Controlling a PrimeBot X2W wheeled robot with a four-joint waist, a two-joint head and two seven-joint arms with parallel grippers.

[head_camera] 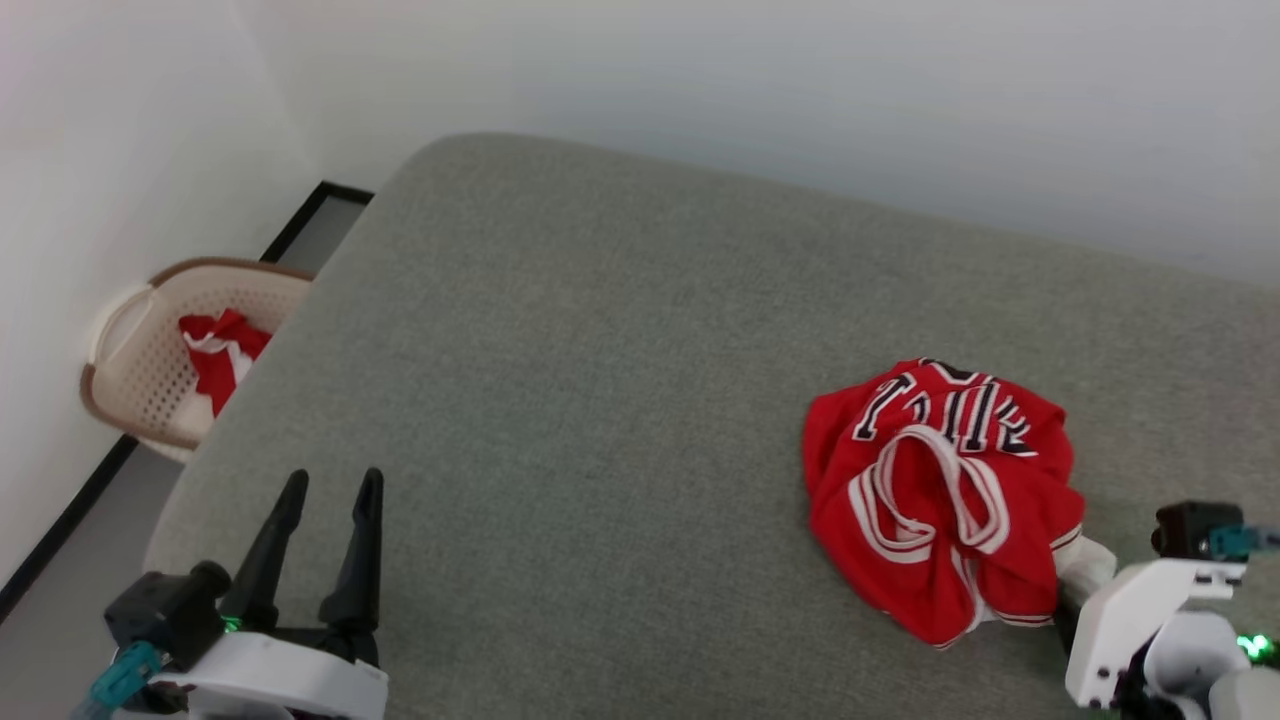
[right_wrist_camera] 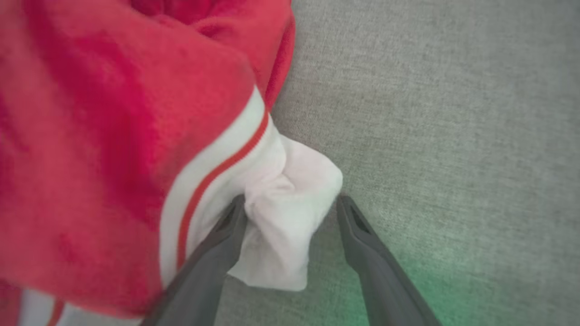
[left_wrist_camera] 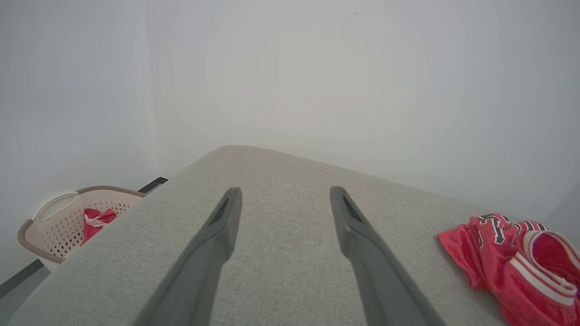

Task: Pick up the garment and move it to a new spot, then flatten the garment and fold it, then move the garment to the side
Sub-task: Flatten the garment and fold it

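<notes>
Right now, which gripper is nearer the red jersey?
Right. The right gripper is open around the white sleeve of the jersey. The left gripper is open over the grey cushion, far to the jersey's left.

Grey woven upholstered surface (head_camera: pixel 600 400) spreading across ctr + rt of head view, rounded corner pointing twd 11 o'clock. White walls (head_camera: pixel 800 90) standing behind, mtg in corner approx 11 o'clock. Strip of grey floor (head_camera: pixel 50 640) showing at 8 o'clock, black baseboard (head_camera: pixel 60 528) running alongside. Beige perforated basket (head_camera: pixel 140 390) w/ brown rim sitting on floor at 9 o'clock, holding red-white cloth (head_camera: pixel 220 355). Soft even light falling over everything.
</notes>
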